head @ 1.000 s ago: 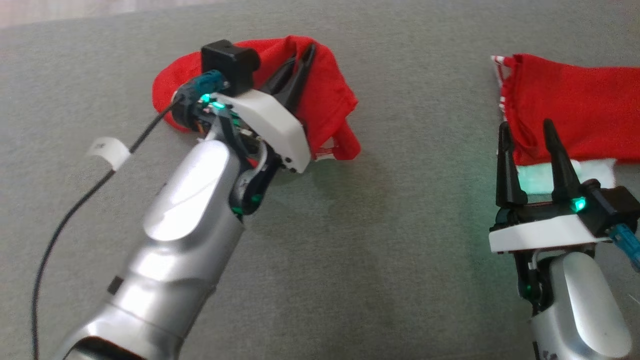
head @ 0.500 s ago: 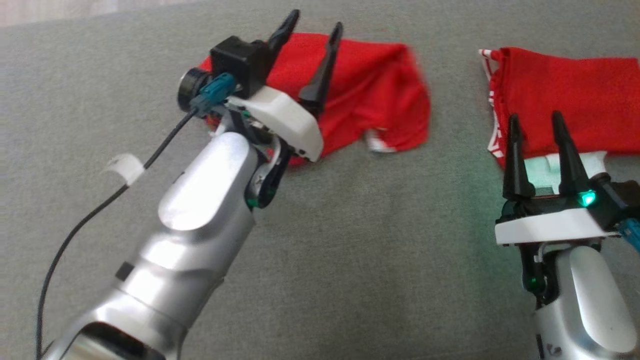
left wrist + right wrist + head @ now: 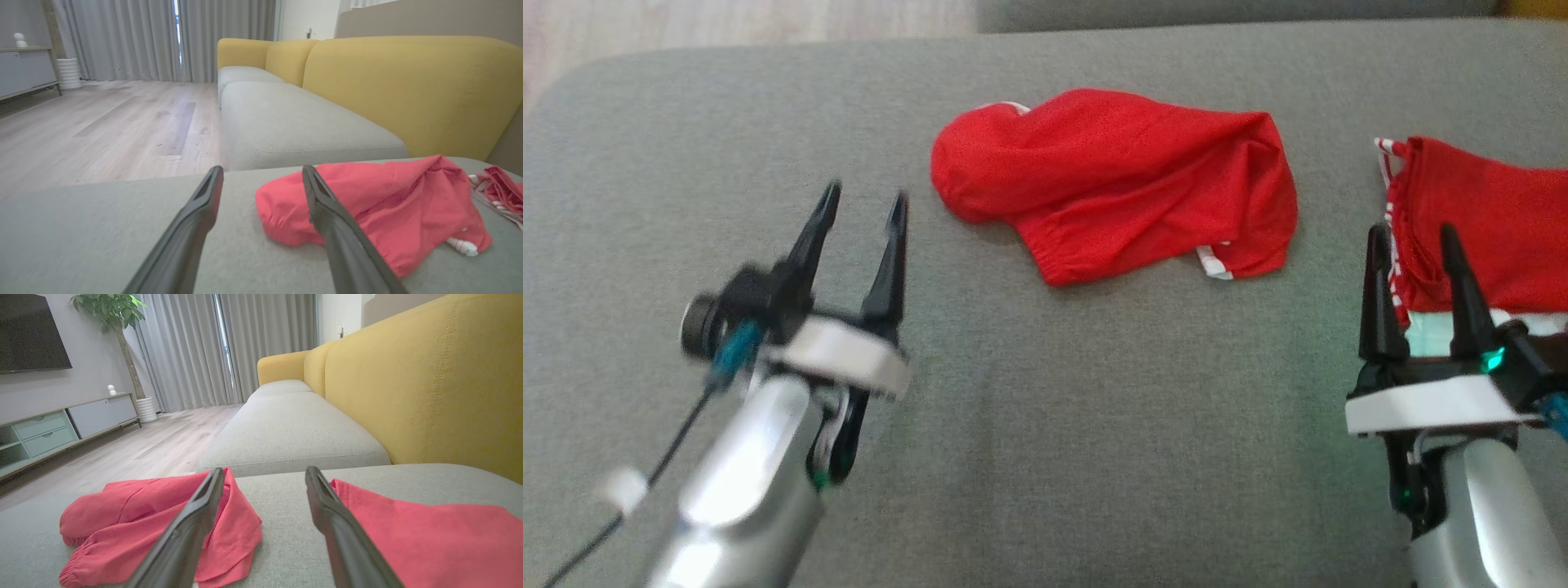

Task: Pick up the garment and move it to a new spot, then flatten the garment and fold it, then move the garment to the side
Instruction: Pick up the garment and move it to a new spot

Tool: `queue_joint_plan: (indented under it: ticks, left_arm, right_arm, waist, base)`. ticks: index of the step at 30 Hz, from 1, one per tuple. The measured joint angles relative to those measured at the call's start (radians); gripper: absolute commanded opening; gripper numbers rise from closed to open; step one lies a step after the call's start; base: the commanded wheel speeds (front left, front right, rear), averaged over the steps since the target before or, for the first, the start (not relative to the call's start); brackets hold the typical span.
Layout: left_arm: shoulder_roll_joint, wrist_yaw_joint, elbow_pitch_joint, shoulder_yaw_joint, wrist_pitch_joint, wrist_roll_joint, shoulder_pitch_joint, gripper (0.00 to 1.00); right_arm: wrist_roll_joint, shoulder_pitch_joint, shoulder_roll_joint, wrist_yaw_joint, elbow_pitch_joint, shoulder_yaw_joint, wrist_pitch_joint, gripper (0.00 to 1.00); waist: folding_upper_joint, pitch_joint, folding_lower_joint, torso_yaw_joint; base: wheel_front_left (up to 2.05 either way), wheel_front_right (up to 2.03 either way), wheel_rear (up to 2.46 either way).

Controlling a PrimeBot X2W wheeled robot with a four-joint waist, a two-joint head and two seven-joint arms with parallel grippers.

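yellow sofa (image 3: 429, 396), grey curtains (image 3: 184, 355), wood floor (image 3: 102, 130)

Bare grey cushion (image 3: 1045, 425) lies open along the whole near side of the crumpled red garment (image 3: 1111, 188) and out to its left, free for passage. To the garment's right a second red cloth (image 3: 1494, 212) lies near, a narrow bare strip between. Behind the garment the cushion ends; a yellow backrest (image 3: 408, 90) rises beyond, to the right

Yellow sofa back (image 3: 429, 396), grey curtains (image 3: 184, 347), perhaps a white figurine (image 3: 110, 389) on the cabinet (image 3: 98, 412).
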Motion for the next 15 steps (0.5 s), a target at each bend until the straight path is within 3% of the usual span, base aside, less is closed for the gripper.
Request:
queue_joint_plan:
  ticks: [8, 15]
  left_arm:
    - [0.008, 0.049, -0.084, 0.061, -0.021, 0.004, 0.203, 1.00]
    - [-0.048, 0.055, -0.186, 0.146, -0.022, 0.062, 0.271, 1.00]
  right_arm:
    - [0.000, 0.021, 0.000, 0.000, 0.009, 0.017, 0.000, 1.00]
    - [-0.002, 0.023, 0.000, 0.000, 0.016, 0.030, 0.000, 1.00]
  waist:
    - [0.0000, -0.048, -0.0001, 0.029]
    - [0.0000, -0.061, -0.0001, 0.032]
  base:
    - [0.00, 0.00, 0.00]
    - [0.00, 0.00, 0.00]
